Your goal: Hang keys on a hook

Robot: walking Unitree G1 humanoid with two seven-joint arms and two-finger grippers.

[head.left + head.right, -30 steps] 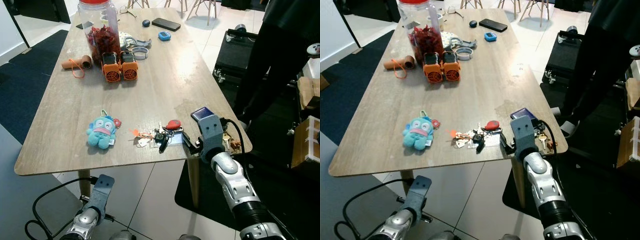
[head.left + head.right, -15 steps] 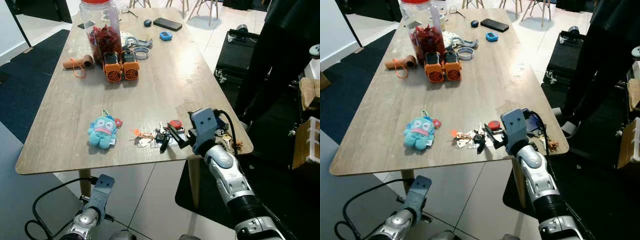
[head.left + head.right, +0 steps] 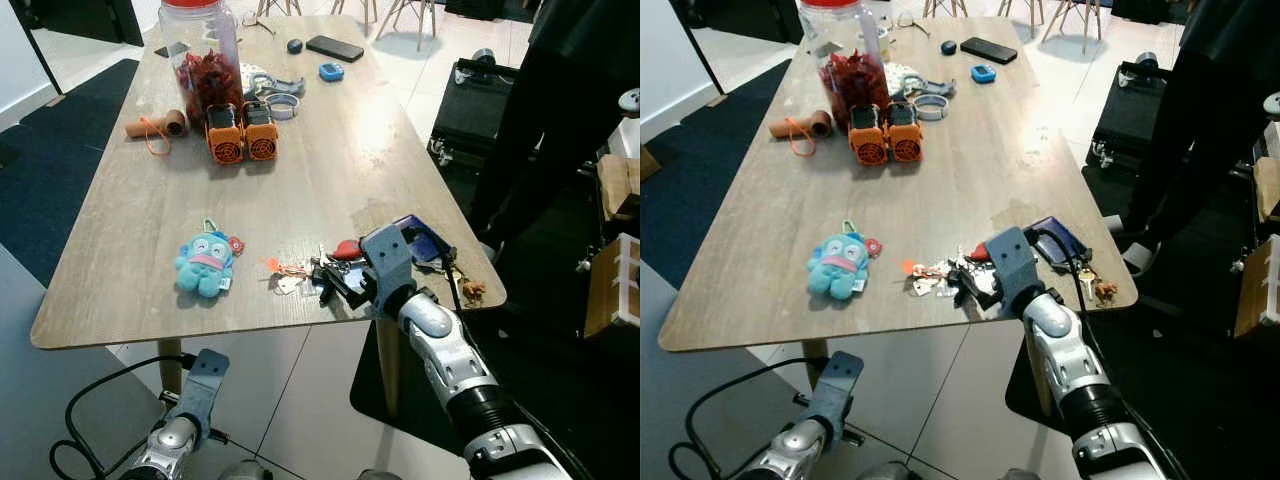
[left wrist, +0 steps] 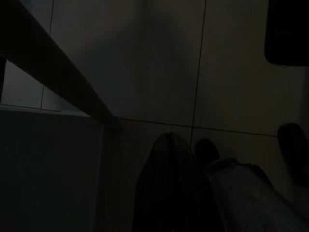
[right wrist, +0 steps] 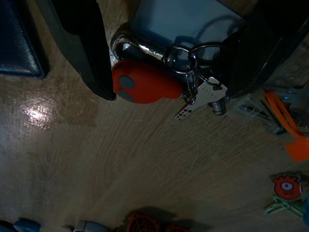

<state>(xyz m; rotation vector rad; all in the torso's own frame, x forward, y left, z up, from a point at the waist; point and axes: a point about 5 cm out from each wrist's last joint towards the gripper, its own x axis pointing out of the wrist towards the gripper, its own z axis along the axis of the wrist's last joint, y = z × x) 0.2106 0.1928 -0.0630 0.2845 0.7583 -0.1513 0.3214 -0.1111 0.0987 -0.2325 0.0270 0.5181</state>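
Note:
A bunch of keys (image 3: pixel 312 272) with a red fob (image 5: pixel 145 87), a silver clasp and orange tags lies on the wooden table (image 3: pixel 300 180) close to its front edge. My right gripper (image 3: pixel 336 281) is low over the bunch and open. In the right wrist view its two black fingers (image 5: pixel 91 53) stand on either side of the red fob and the key ring, with the gripper (image 5: pixel 168 93) centred on them. Below the table's front left edge my left gripper (image 3: pixel 205 372) hangs idle, and its wrist view is dark.
A blue plush charm (image 3: pixel 203 264) lies left of the keys. A dark blue wallet (image 3: pixel 422 240) and another small key set (image 3: pixel 462 287) lie to the right, near the corner. Orange fans (image 3: pixel 241 133), a jar (image 3: pixel 200 55) and a phone (image 3: pixel 333 47) sit farther back. A person in black (image 3: pixel 560 120) stands on the right.
My right gripper has swung left from beside the wallet to over the key bunch. The keys and the left arm have not moved.

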